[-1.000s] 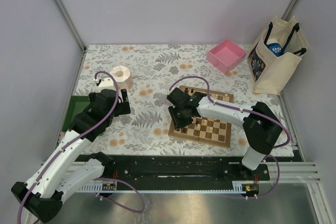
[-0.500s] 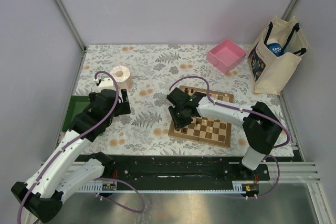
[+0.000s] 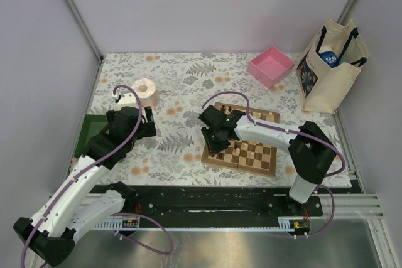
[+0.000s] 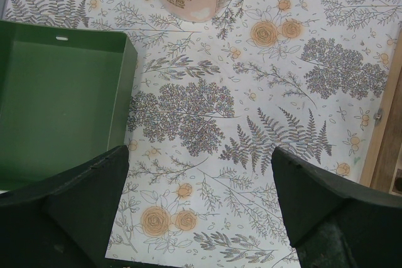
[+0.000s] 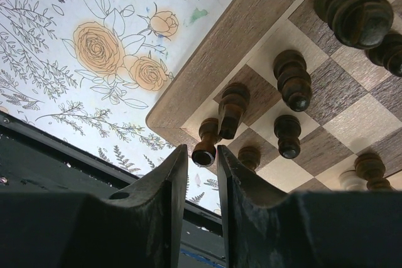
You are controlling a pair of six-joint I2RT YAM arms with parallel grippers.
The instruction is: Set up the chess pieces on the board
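Note:
The board lies right of centre, and its brown border runs diagonally across the right wrist view. Several dark chess pieces stand on its corner squares, and a pale one peeks out at the lower right. My right gripper hangs over the board's near left corner. In its wrist view the right gripper is shut on a small dark piece at the corner square, beside a dark knight. My left gripper is open over bare tablecloth, far left of the board.
A green tray sits at the table's left edge, with a toilet roll behind it. A pink tray and a tote bag stand at the back right. The black rail runs close beneath the right fingers.
The right gripper has stayed in place at the board's near left corner. The left arm has not moved.

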